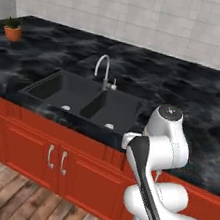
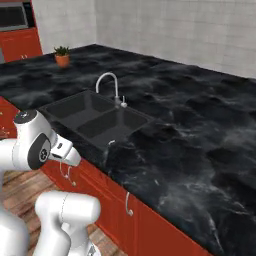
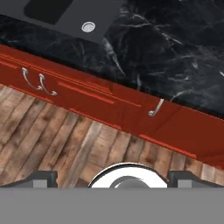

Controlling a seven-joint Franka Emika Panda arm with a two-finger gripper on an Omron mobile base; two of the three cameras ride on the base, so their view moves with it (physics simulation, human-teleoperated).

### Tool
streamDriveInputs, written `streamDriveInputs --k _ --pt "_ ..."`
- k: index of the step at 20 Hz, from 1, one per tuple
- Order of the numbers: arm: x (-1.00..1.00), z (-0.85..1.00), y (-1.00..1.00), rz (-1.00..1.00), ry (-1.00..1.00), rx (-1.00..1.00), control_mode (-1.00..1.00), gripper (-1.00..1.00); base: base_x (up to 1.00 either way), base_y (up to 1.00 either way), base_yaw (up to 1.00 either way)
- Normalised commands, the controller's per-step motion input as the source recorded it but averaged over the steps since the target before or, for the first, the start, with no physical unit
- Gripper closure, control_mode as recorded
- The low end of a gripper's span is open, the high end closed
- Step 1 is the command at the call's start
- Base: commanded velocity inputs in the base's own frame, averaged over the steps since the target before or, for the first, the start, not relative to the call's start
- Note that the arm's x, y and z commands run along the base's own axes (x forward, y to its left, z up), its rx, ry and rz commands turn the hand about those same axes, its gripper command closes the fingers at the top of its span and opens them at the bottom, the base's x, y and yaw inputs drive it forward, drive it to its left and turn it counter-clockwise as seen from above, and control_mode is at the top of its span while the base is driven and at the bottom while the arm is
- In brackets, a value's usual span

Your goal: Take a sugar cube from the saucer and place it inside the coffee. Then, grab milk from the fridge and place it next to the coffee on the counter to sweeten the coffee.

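The black marble-veined counter (image 1: 186, 89) (image 2: 190, 130) runs across in front of me above red cabinets. In the hand view the counter (image 3: 175, 43) lies at the top, and my gripper (image 3: 114, 180) hangs over the wooden floor before the cabinets. It is open, its two dark fingertips (image 3: 41, 179) stand far apart, and nothing is between them. The sugar cube, saucer, coffee, milk and fridge are out of view.
A black double sink (image 1: 83, 97) (image 2: 97, 117) with a curved chrome faucet (image 1: 103, 70) (image 2: 111, 85) is set into the counter. A potted plant (image 1: 13, 30) (image 2: 62, 56) stands at the far left. Red cabinet doors with curved handles (image 3: 37, 81) face the plank floor (image 3: 65, 144).
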Motion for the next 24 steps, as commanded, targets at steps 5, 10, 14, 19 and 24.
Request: streamDriveInputs --k 5,10,14,19,24 --pt "0.0 0.0 0.0 0.0 0.0 0.0 1.0 -1.0 0.0 0.27 0.92" --pt "0.0 0.0 0.0 0.0 0.0 0.0 1.0 -1.0 0.08 0.31 0.84" --pt "0.0 0.0 0.0 0.0 0.0 0.0 1.0 -1.0 0.92 0.47 0.42" --pt "0.0 0.0 0.0 0.0 0.0 0.0 1.0 -1.0 1.0 0.51 0.14" --pt "0.0 0.0 0.0 0.0 0.0 0.0 1.0 -1.0 1.0 0.58 0.01"
